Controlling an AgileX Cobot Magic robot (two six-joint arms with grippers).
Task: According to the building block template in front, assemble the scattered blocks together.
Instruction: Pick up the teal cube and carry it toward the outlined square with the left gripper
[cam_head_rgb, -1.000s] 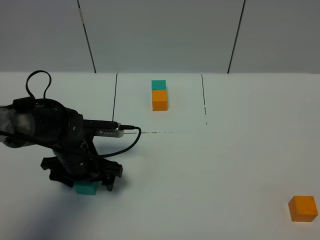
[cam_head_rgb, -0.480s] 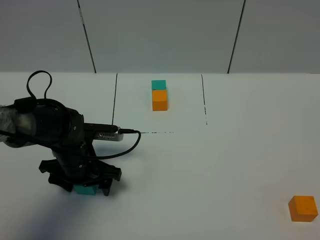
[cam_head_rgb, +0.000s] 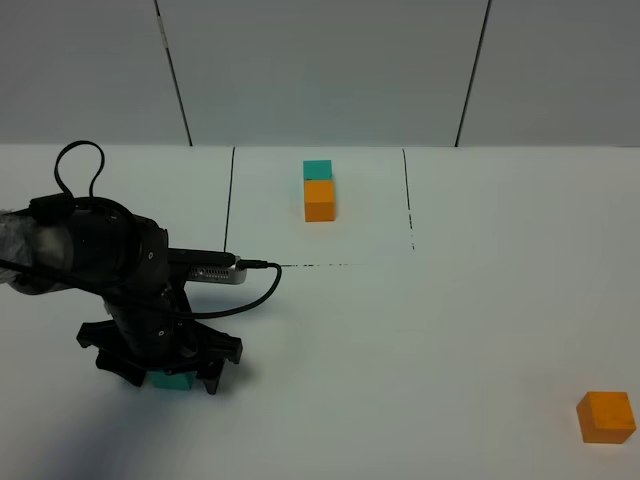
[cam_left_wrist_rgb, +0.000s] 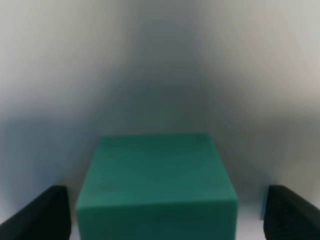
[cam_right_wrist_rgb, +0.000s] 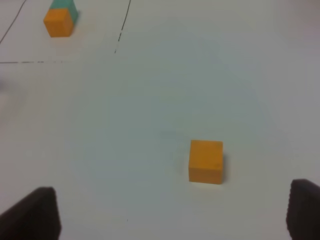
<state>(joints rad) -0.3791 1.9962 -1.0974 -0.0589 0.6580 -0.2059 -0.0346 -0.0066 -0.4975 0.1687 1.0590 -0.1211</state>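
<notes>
Bright, even light; soft shadow beneath the left arm (cam_head_rgb: 100, 265); teal cube (cam_left_wrist_rgb: 156, 185) blurred close-up.

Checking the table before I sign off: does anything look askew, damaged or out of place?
Nothing stands out. The joined pair sits square at the back, the loose teal cube lies flat inside the open left claw, and the loose orange cube rests flat at the far right.

Two teal cubes (cam_head_rgb: 172, 380) (cam_head_rgb: 317, 169) and two orange cubes (cam_head_rgb: 319, 200) (cam_head_rgb: 606, 417).
</notes>
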